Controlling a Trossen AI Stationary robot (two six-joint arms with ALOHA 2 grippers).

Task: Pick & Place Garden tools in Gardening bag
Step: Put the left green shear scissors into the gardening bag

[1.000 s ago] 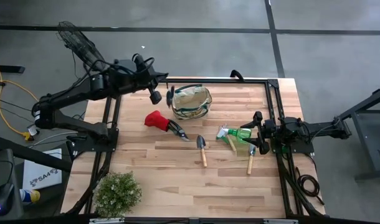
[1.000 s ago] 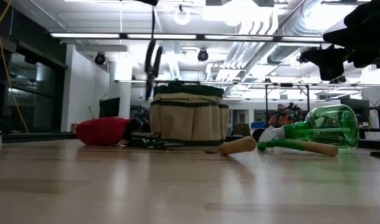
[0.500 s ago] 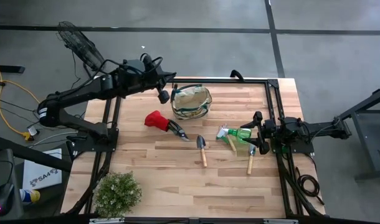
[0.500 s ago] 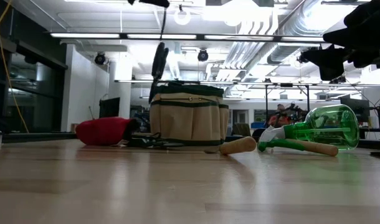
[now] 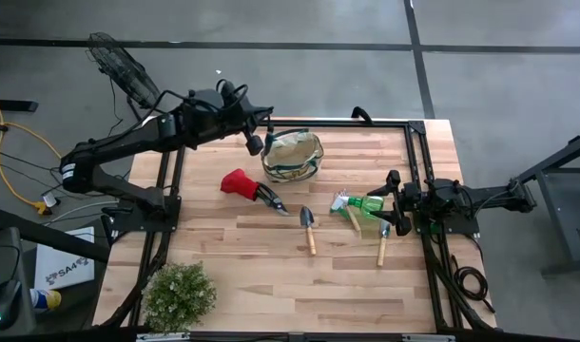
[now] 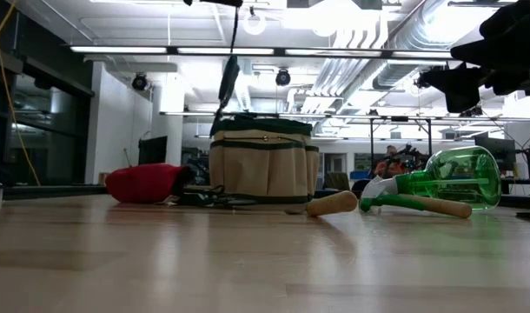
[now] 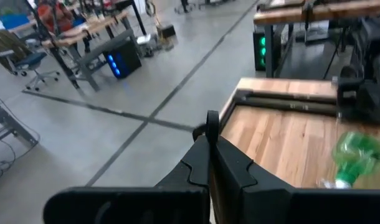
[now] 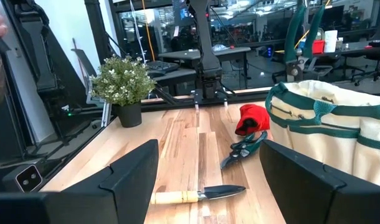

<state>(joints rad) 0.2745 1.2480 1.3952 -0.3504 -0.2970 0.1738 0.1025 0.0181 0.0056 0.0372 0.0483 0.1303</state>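
Bright ceiling lights [image 6: 248, 49] glaring, soft shadows, left wrist view blurred

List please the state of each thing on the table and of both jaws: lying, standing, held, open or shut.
Gardening bag: standing upright, mouth open.
Pruning shears: lying on the table, not held.
Trowel: lying flat, not held.
Second trowel: lying flat, not held.
Sprayer: lying on its side.
Rake: lying beside the sprayer.
Plant: standing upright.
Left gripper: jaws shut, raised at the bag's rim.
Right gripper: jaws open, empty, near the sprayer.
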